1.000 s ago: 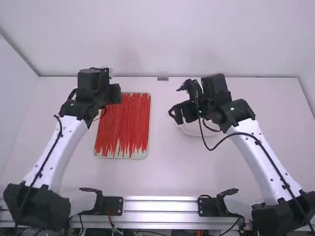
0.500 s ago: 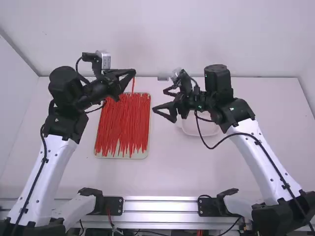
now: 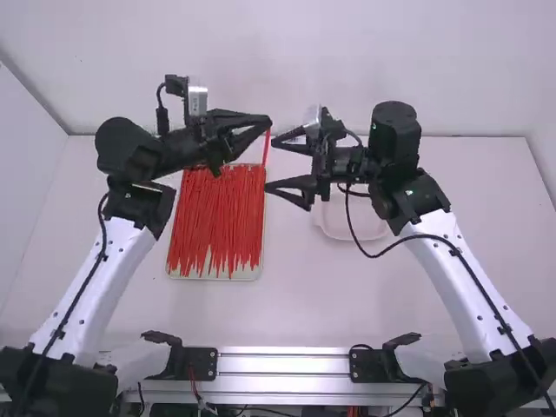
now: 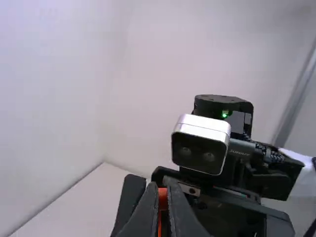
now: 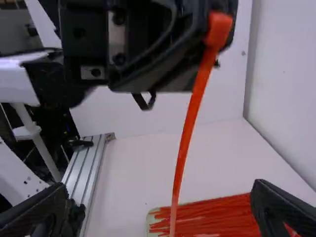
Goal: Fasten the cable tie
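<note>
Tie (image 3: 264, 149): red, top end pinched in left gripper (image 3: 263, 129), hanging above tray (image 3: 213, 277) of red ties.
Right gripper (image 3: 280, 167): fingers spread, just beside tie.
Table (image 3: 304, 287): white.
Wall (image 3: 347, 52): white.

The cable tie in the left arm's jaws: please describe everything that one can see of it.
The cable tie is a thin, flat orange-red strip, plastic by its look, with a thicker square head at the top. The left gripper holds it by that head, jaws shut, above the table. It hangs almost straight down, slightly curved, its tail over the tray of like ties; whether it touches them cannot be told. Nothing else touches it.
</note>
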Motion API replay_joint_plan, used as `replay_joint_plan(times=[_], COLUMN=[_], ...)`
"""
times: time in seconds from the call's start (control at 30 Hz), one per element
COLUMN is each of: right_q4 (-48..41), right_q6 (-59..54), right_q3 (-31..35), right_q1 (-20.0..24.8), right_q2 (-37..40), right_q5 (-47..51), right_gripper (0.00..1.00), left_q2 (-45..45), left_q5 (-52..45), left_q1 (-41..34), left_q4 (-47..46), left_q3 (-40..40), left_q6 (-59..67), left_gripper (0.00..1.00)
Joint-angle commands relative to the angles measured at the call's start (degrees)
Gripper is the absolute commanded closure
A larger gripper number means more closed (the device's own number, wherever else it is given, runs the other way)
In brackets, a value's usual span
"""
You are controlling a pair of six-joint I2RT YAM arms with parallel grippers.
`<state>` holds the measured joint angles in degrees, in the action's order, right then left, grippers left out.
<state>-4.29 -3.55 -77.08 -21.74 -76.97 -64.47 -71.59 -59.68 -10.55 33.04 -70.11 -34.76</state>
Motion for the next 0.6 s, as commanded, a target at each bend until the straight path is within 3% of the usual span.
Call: replay_joint_plan(times=[0.0, 0.2, 0.37, 0.47, 0.53, 0.57], right_q4=[1.6, 4.9, 6.5, 6.9, 6.9, 6.7], right_q6=[3.1, 3.8, 6.5, 6.8, 6.8, 6.8], right_q3=[-1.6, -1.6, -1.6, -1.6, -1.6, -1.6], right_q1=[0.0, -0.1, -0.1, -0.1, -0.1, 0.0], right_q2=[0.6, 0.6, 0.6, 0.5, 0.5, 0.5], right_q5=[-1.8, -1.8, -1.7, -1.7, -1.7, -1.7], right_gripper=[0.04, 0.28, 0.39, 0.64, 0.71, 0.80], left_q2=[-0.3, -1.3, -2.6, -4.5, -4.9, -5.4], left_q5=[-1.4, 1.7, 4.4, 5.5, 5.9, 6.8], left_q1=[-0.8, -0.7, -0.9, -2.2, -2.3, -2.1], left_q4=[3.1, 11.1, 15.7, 20.1, 20.5, 20.5], left_q3=[0.1, 0.1, 0.1, 0.1, 0.1, 0.1], left_q6=[-4.4, -10.5, -14.3, -15.4, -16.0, -17.3], left_gripper=[0.98, 0.98, 0.98, 0.98, 0.98, 0.98])
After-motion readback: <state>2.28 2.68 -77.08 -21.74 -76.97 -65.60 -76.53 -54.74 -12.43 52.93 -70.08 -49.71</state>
